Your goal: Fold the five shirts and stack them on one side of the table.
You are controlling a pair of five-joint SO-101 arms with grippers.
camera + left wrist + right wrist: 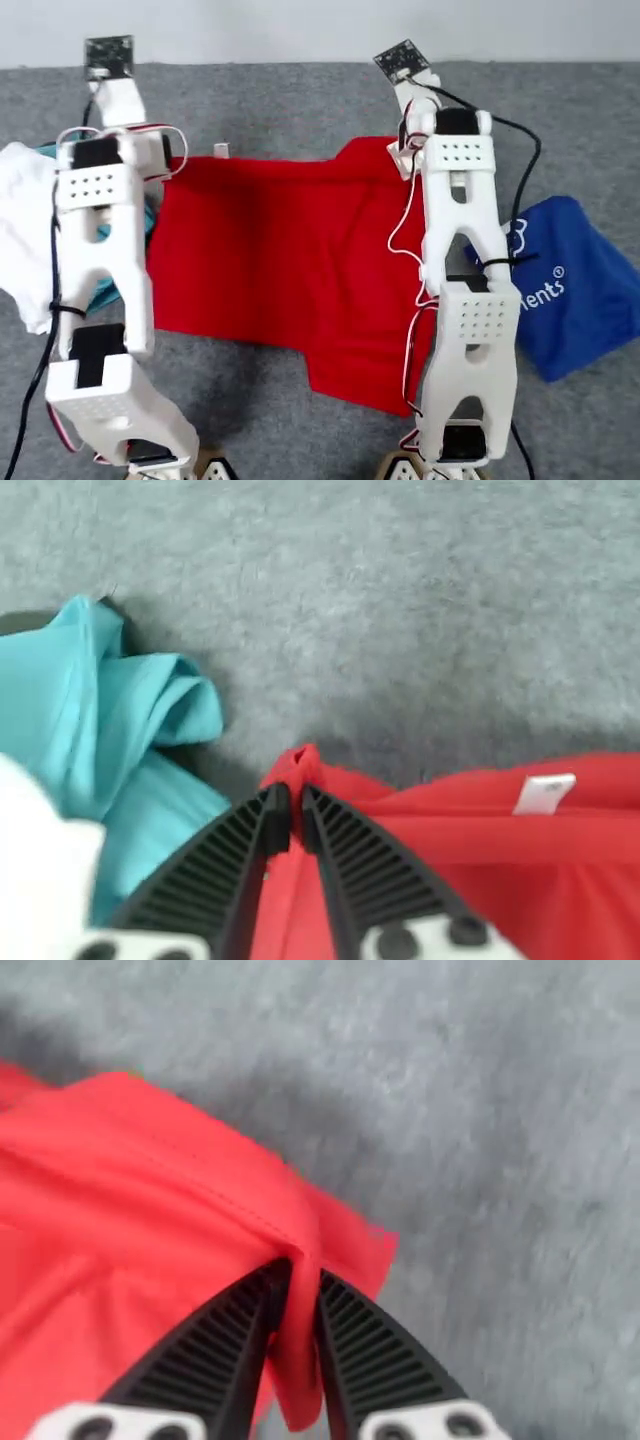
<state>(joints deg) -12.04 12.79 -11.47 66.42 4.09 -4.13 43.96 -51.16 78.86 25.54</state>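
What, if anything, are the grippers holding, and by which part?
Both hold the red shirt: the left gripper pinches a bunched corner, the right gripper a fold at its hemmed edge.

red shirt (270, 260): smooth matt cloth | worktop (560, 110): rough grey felt-like pile | left end effector (291, 800): ribbed matt black plastic

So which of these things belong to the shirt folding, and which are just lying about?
In the job: red shirt, left gripper, right gripper, both shut on the red shirt.
Just there: blue bag, teal cloth, white cloth, grey table.
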